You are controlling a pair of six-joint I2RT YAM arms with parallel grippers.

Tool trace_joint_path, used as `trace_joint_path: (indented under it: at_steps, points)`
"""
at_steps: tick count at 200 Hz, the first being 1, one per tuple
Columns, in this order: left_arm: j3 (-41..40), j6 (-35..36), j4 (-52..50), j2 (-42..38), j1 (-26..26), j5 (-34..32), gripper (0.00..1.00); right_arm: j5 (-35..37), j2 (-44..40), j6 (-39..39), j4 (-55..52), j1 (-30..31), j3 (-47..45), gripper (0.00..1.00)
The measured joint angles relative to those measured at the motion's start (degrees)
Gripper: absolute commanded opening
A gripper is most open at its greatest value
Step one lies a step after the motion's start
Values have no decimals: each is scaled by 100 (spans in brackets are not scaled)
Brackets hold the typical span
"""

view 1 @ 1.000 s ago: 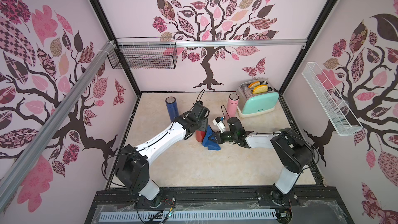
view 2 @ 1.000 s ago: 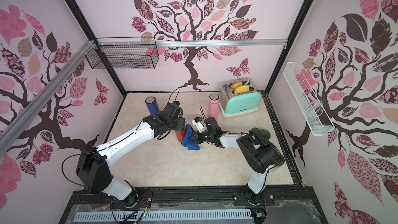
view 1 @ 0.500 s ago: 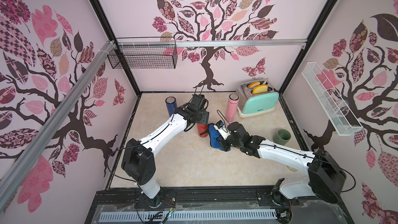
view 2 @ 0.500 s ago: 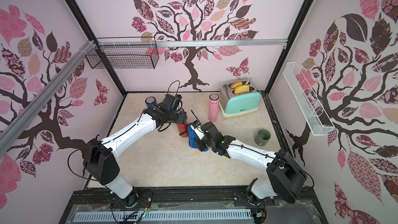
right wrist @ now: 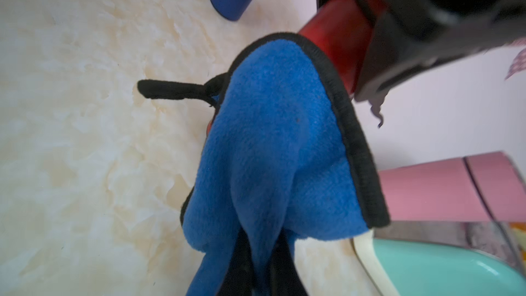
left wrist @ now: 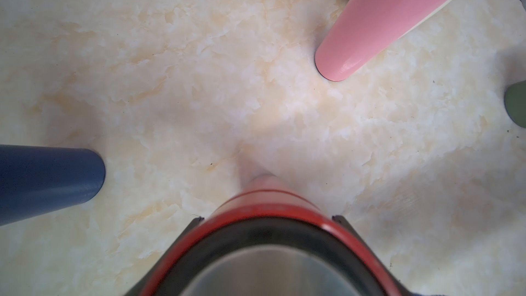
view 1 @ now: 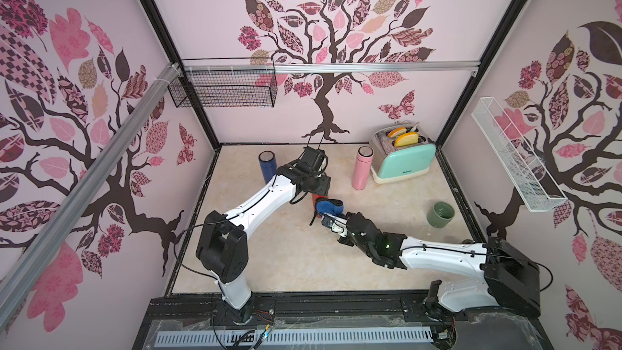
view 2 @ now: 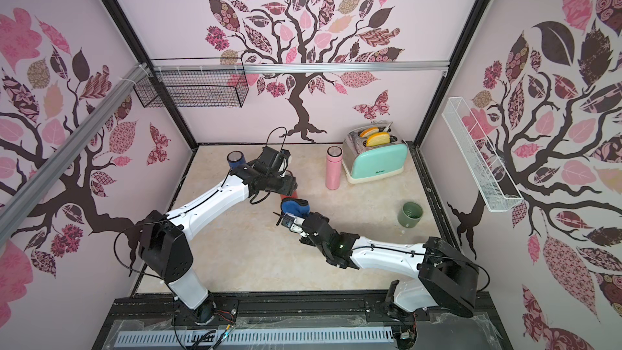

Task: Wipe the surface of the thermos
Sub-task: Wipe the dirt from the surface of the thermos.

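Wiping looks under way but unfinished: the left hand (view 1: 319,186) grasps the upright red thermos (right wrist: 336,38) near its top at mid-bench (view 1: 286,257), while the right hand (view 1: 331,223), clenched on the blue cloth (view 1: 330,206), presses it against one side, with the remaining wall probably left to cover.

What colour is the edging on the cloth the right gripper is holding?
Black edging around a blue cloth, clearest in the right wrist view.
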Motion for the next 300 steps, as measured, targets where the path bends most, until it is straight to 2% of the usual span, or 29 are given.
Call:
trace_joint_path:
  at_steps: [56, 94, 154, 231, 266, 300]
  points:
    - [0, 118, -31, 0, -105, -96, 0, 763, 957, -1668, 1163, 96, 481, 0]
    - [0, 170, -68, 0, -221, -238, 0, 1008, 1285, -2164, 1587, 92, 680, 0]
    - [0, 188, -94, 0, -273, -308, 0, 990, 1436, -1971, 1764, 92, 662, 0]
    - [22, 275, -203, 0, -326, -382, 0, 704, 2741, -1001, 1930, 94, 448, 0]
    - [52, 310, -295, 0, -352, -402, 0, 920, 2588, -1150, 1926, 94, 505, 0]
    - [66, 319, -326, 15, -352, -476, 0, 1263, 1993, -1644, 1952, 109, 791, 0]
